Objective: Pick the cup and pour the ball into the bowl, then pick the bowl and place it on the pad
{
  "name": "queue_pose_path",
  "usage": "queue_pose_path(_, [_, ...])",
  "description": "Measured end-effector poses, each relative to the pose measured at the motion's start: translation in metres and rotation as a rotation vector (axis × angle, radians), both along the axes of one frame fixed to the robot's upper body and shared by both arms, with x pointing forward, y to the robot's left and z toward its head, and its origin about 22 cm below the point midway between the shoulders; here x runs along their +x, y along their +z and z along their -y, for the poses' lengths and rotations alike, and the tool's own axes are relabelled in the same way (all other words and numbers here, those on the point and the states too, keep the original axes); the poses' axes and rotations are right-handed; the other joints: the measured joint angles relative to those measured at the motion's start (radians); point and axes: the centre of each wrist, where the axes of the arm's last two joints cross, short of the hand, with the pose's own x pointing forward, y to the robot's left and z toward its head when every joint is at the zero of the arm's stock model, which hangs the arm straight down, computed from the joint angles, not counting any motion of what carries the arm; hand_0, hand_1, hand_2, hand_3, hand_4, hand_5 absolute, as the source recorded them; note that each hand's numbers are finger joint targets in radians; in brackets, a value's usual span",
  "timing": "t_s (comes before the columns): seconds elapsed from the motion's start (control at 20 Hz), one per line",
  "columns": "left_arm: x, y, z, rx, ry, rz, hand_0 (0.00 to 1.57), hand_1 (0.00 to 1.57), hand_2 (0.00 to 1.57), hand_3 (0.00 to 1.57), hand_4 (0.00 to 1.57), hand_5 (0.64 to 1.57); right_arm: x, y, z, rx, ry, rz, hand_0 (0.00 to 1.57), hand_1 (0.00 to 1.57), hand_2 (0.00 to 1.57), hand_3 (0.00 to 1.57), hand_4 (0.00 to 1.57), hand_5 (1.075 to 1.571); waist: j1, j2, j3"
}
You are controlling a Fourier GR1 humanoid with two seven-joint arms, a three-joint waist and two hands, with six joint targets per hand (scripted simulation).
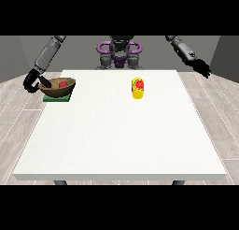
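The brown bowl [58,86], with a red ball [61,84] inside, is set on the green pad [57,97]. Its rim is gripped by the curled hand at the view's left [32,81]. The yellow cup [137,88] is seen lying on the table [121,131]. The hand at the view's right [201,66] is held open off the table's edge.

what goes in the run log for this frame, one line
bowl on pad | ball in bowl | cup mid-table | hand at view's left at bowl rim

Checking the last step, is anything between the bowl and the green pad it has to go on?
Nothing visible. The bowl already sits on the green pad, a red ball in it, the hand at the view's left at its rim.
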Motion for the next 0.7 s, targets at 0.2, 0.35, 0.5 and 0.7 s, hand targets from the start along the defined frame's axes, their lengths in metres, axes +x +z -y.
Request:
queue_pose_path(0.2, [-0.009, 0.008, -0.008, -0.001, 0.006, 0.023, 0.0, 0.0, 0.0, 0.0, 0.85, 1.176, -0.008, 0.019, 0.022, 0.103, -0.062, 0.062, 0.0, 0.0, 0.64, 0.18, 0.0, 1.238, -0.005, 0.015, 0.0024])
queue_pose_path(0.35, [-0.015, 0.011, -0.015, 0.004, 0.009, 0.019, 0.0, 0.0, 0.0, 0.0, 0.87, 1.175, -0.014, 0.037, 0.036, 0.145, -0.089, 0.088, 0.0, 0.0, 0.5, 0.0, 0.0, 1.264, 0.002, 0.005, 0.0019])
queue_pose_path(0.5, [-0.018, 0.016, -0.015, -0.001, 0.0, 0.009, 0.0, 0.0, 0.0, 0.0, 0.88, 1.213, -0.016, 0.043, 0.041, 0.175, -0.103, 0.104, 0.0, 0.0, 0.46, 0.05, 0.0, 1.293, 0.003, -0.009, 0.002])
queue_pose_path(0.7, [-0.019, 0.015, -0.015, -0.015, -0.008, -0.018, 0.0, 0.0, 0.0, 0.0, 0.88, 1.213, -0.013, 0.054, 0.041, 0.234, -0.063, 0.129, 0.0, 0.0, 0.1, 0.37, 0.5, 1.371, -0.002, -0.043, 0.0014])
